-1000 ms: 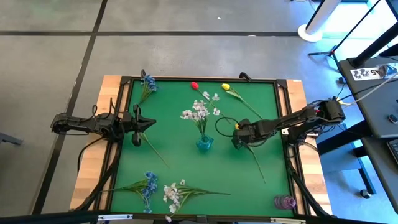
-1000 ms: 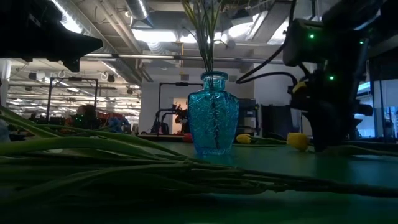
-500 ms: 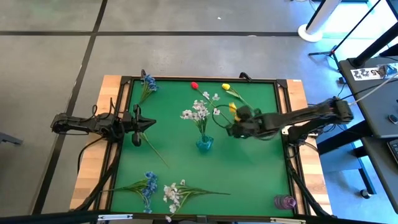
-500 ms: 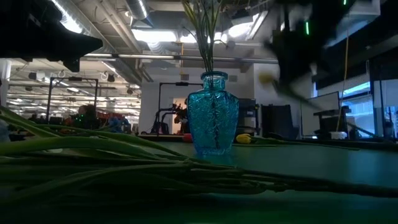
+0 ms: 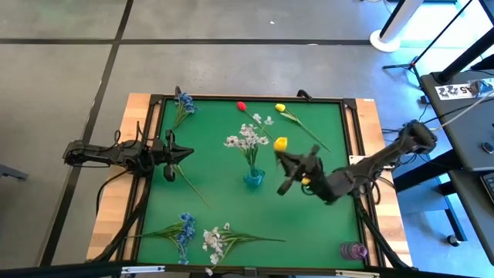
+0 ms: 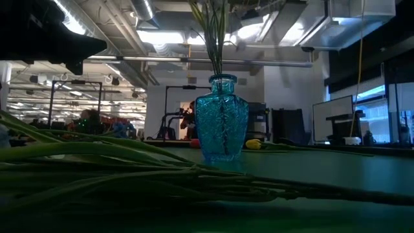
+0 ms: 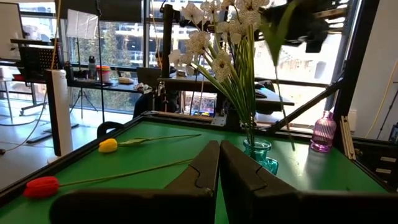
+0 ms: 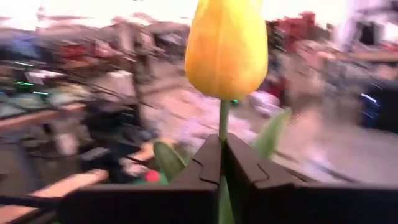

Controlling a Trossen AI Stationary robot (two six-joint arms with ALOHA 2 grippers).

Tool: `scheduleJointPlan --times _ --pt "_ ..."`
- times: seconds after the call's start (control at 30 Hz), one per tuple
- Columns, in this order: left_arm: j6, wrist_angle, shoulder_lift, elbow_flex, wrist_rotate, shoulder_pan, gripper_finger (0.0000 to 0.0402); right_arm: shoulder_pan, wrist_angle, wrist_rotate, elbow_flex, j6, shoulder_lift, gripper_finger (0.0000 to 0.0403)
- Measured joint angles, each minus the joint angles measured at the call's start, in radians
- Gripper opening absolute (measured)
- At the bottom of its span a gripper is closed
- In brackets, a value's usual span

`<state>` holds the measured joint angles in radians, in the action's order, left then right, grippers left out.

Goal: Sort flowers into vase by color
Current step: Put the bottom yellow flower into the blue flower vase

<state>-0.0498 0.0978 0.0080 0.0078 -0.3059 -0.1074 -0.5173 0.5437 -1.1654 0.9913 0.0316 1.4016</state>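
From where I'm standing, the right end effector is pinched tight on the stem of a yellow tulip, bud up, held in the air just beside the blue vase in the middle of the green bench. That vase already has white sprigs in it. There's a small pink vase down in the near right corner.

These fakes look feather-light, with thin wiry stems that'll flop and swing, so grabbing just under the bud like this seems smart. Pinch mid-stem and the head droops.

The left end effector is closed on nothing, waiting at the left edge.

Still lying around: another yellow one, a red bud, and blue clusters.
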Motion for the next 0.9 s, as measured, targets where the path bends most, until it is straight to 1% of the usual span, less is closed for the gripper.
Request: scheduleJointPlan --times 0.17,0.2,0.27,0.33,0.47,0.57,0.73,0.8,0.9 --pt "0.0 0.0 0.0 0.0 0.0 0.0 0.001 0.069 0.458 0.323 0.0 -0.34 0.129 0.0004" --pt "0.0 0.0 0.0 0.0 0.0 0.0 0.001 0.078 0.532 0.362 0.0 -0.401 0.142 0.0005" --pt "0.0 0.0 0.0 0.0 0.0 0.0 0.001 0.093 0.613 0.412 0.0 -0.492 0.148 0.0006" --pt "0.0 0.0 0.0 0.0 0.0 0.0 0.001 0.107 0.613 0.438 0.0 -0.531 0.148 0.0006" --pt "0.0 0.0 0.0 0.0 0.0 0.0 0.001 0.128 0.562 0.471 0.0 -0.533 0.151 0.0004" --pt "0.0 0.0 0.0 0.0 0.0 0.0 0.001 0.128 0.493 0.454 0.0 -0.531 0.15 0.0005" --pt "0.0 0.0 0.0 0.0 0.0 0.0 0.001 0.125 0.485 0.458 0.0 -0.531 0.15 0.0007" --pt "0.0 0.0 0.0 0.0 0.0 0.0 0.001 0.125 0.454 0.459 0.0 -0.508 0.15 0.0007" --pt "0.0 0.0 0.0 0.0 0.0 0.0 0.001 0.125 0.341 0.46 0.0 -0.445 0.15 0.001"
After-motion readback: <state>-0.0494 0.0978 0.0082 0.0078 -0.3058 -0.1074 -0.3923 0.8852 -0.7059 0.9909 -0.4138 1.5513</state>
